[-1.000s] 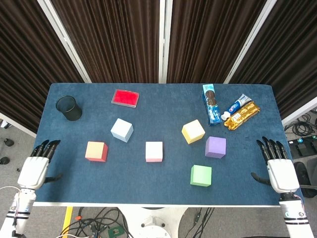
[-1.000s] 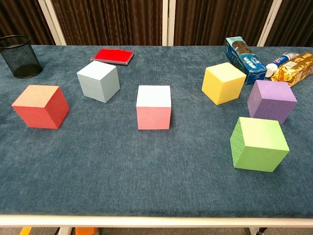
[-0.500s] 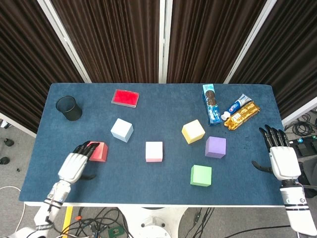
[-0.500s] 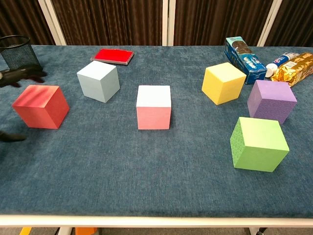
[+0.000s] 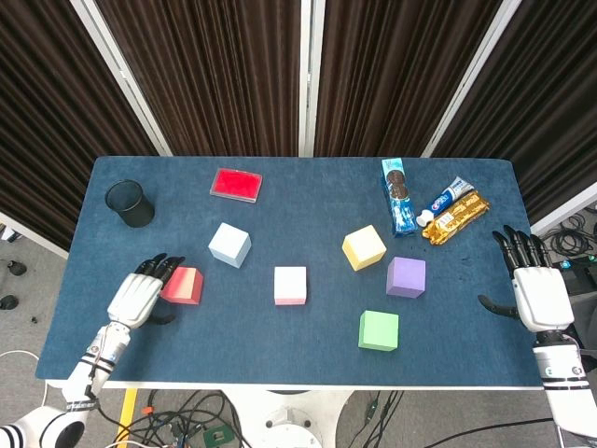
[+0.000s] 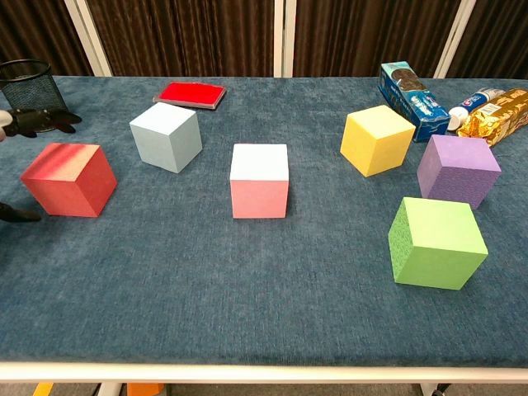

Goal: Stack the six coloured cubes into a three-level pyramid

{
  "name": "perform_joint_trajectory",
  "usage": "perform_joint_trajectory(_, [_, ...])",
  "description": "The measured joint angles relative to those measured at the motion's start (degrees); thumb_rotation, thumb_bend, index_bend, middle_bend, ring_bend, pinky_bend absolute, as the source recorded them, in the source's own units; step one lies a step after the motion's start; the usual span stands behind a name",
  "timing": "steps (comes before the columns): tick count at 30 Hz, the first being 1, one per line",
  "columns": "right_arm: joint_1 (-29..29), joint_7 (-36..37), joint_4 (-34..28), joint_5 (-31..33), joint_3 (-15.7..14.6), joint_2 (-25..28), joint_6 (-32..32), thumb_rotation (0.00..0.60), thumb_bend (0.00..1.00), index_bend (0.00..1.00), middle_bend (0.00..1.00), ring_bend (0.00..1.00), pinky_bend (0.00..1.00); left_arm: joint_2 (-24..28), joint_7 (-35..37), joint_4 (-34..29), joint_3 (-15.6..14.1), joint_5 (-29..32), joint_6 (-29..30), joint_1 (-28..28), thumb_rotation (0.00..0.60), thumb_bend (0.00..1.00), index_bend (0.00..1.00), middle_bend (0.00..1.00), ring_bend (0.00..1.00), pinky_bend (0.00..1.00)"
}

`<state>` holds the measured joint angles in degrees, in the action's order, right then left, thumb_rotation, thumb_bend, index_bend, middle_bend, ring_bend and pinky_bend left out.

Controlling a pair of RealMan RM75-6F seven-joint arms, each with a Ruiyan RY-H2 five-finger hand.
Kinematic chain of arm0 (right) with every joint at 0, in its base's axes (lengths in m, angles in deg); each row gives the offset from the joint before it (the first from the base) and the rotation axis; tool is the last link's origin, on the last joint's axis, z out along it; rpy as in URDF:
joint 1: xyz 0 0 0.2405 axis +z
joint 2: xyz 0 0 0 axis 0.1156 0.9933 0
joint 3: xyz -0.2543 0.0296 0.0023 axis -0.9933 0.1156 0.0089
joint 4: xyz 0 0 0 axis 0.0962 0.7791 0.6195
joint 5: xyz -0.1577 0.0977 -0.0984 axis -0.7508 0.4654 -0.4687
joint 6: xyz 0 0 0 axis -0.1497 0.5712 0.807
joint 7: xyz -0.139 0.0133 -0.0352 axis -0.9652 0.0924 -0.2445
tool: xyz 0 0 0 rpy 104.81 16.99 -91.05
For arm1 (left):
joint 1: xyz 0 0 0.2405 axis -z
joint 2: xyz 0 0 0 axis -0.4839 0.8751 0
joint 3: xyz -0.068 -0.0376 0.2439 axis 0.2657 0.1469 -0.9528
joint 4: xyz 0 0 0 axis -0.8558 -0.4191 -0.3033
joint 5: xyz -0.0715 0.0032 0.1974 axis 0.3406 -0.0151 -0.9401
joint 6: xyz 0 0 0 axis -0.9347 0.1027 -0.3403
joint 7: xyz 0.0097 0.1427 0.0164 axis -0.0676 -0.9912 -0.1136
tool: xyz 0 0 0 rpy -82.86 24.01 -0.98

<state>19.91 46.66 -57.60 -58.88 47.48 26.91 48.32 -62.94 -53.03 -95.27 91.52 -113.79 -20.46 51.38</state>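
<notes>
Several coloured cubes lie apart on the blue table (image 5: 298, 341): red (image 5: 184, 286) (image 6: 69, 179), pale blue (image 5: 229, 245) (image 6: 167, 136), pink (image 5: 290, 285) (image 6: 259, 180), yellow (image 5: 364, 247) (image 6: 377, 139), purple (image 5: 406, 276) (image 6: 458, 170) and green (image 5: 379, 329) (image 6: 436, 242). My left hand (image 5: 140, 295) hovers open just left of the red cube, fingertips (image 6: 41, 120) over its far left side, thumb below. My right hand (image 5: 534, 287) is open at the table's right edge, well right of the purple cube.
A black mesh cup (image 5: 130, 203) stands at the far left. A flat red box (image 5: 236, 184) lies at the back. A cookie pack (image 5: 400, 195), a tube (image 5: 446, 199) and a gold snack packet (image 5: 456, 217) lie at the back right.
My left hand swung in from the table's left edge to the red cube. My right hand rose a little along the right edge.
</notes>
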Motion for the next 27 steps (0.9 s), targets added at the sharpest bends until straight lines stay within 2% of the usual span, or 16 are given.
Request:
perform_joint_trajectory(4, [0.06, -0.08, -0.04, 0.29, -0.04, -0.21, 0.15, 0.600, 0.05, 0.00, 0.00, 0.00, 0.00, -0.73, 1.50, 1.13, -0.37, -1.21, 0.11, 0.63, 0.600, 0.02, 0.08, 0.17, 0.04, 0.16])
perform_joint_trajectory(9, [-0.05, -0.13, 0.05, 0.73, -0.09, -0.18, 0.38, 0.600, 0.05, 0.00, 0.00, 0.00, 0.00, -2.90, 3.74, 4.74, -0.07, -1.82, 0.23, 1.79, 0.600, 0.17, 0.13, 0.35, 0.07, 0.20])
perform_joint_trajectory(14, [-0.24, 0.22, 0.23, 1.50, 0.09, 0.15, 0.66, 0.600, 0.05, 0.00, 0.00, 0.00, 0.00, -6.04, 4.39, 8.37, 1.04, -2.35, 2.34, 2.68, 0.600, 0.27, 0.24, 0.54, 0.21, 0.32])
perform_joint_trajectory(20, [-0.28, 0.57, 0.12, 1.33, 0.05, 0.36, 0.95, 0.600, 0.05, 0.00, 0.00, 0.00, 0.00, -7.90, 4.29, 7.41, 2.54, -2.28, 2.16, 4.96, 0.600, 0.31, 0.25, 0.60, 0.32, 0.43])
perform_joint_trajectory(23, [-0.31, 0.64, -0.04, 1.09, -0.05, 0.46, 1.21, 0.600, 0.05, 0.00, 0.00, 0.00, 0.00, -7.82, 2.53, 5.13, 3.03, -1.06, -0.24, 6.30, 0.600, 0.30, 0.26, 0.62, 0.34, 0.45])
perform_joint_trajectory(27, [-0.48, 0.96, -0.06, 1.02, -0.21, 0.55, 1.41, 0.600, 0.05, 0.00, 0.00, 0.00, 0.00, -7.36, -1.26, 1.15, 3.97, 3.53, -5.21, 8.38, 0.600, 0.30, 0.26, 0.63, 0.34, 0.45])
